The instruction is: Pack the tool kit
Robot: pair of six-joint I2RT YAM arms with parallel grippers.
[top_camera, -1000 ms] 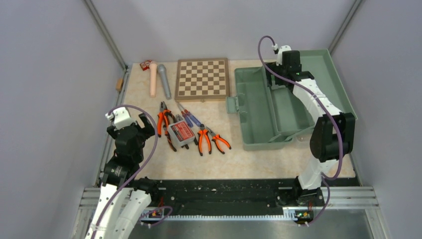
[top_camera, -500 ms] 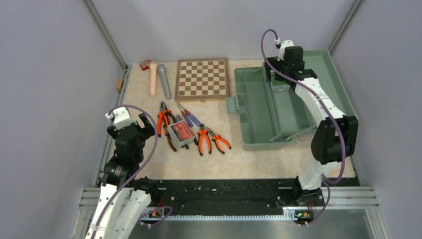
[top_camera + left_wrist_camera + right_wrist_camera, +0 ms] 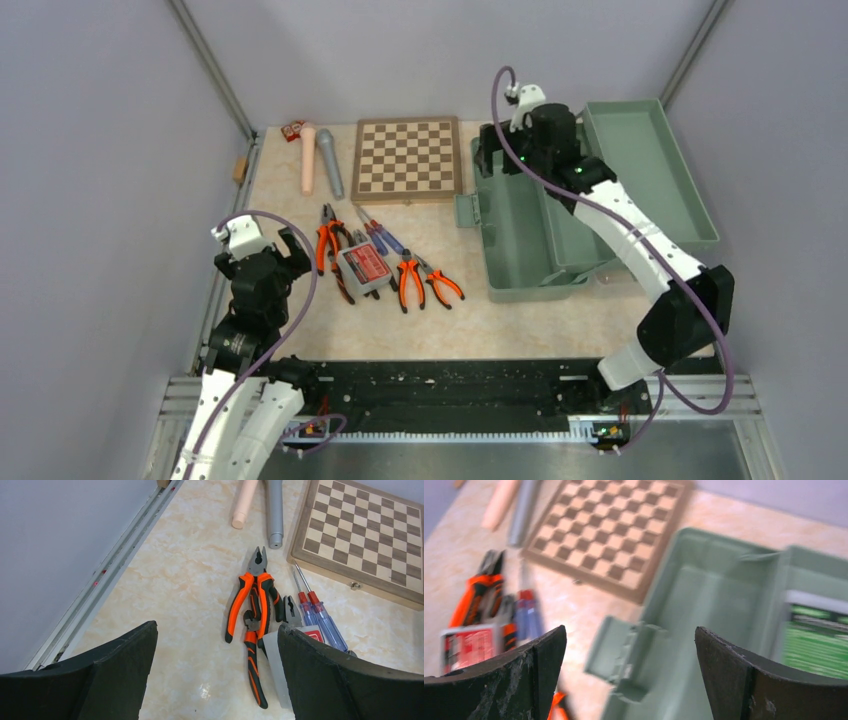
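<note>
plain grey walls (image 3: 90,150); beige marbled tabletop (image 3: 290,310); aluminium corner rails (image 3: 215,75)

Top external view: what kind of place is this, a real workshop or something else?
Most likely a robot test cell in a laboratory, not a workshop. Plain grey panels enclose a small table, and a chessboard lies beside the green toolbox like staged props.

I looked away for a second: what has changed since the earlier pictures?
The right end effector swung left along the open toolbox's far edge to its far left corner; it is open and holds nothing. The left end effector, pliers, screwdrivers and red-labelled box stayed put.
</note>
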